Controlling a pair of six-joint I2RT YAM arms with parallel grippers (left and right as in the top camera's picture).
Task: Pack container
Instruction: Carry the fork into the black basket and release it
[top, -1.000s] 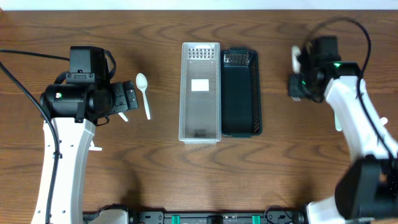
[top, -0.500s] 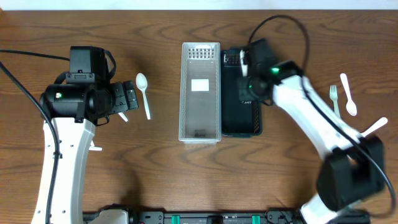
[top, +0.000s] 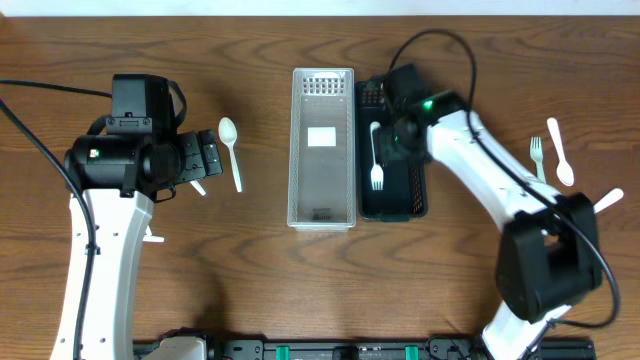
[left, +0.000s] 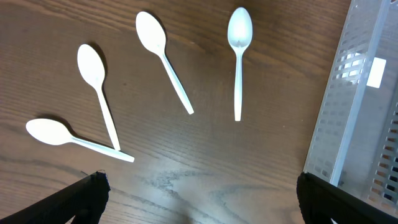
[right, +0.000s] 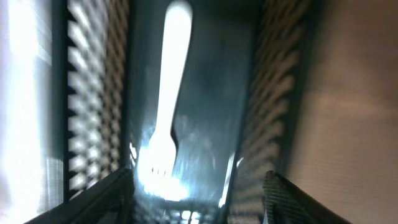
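Right gripper hovers over the dark perforated plastic bin, fingers spread wide and gripping nothing. The white plastic fork lies lengthwise on the bin's floor, so this looks like the fork side. The clear perforated bin alongside would then suit the white plastic spoons beneath the empty, wide-open left gripper. Blur smears the right wrist view, and the arm hides part of the dark bin from overhead.

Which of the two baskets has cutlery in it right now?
The dark basket, on the right of the pair: a white fork lies inside it. The clear basket beside it holds no cutlery.
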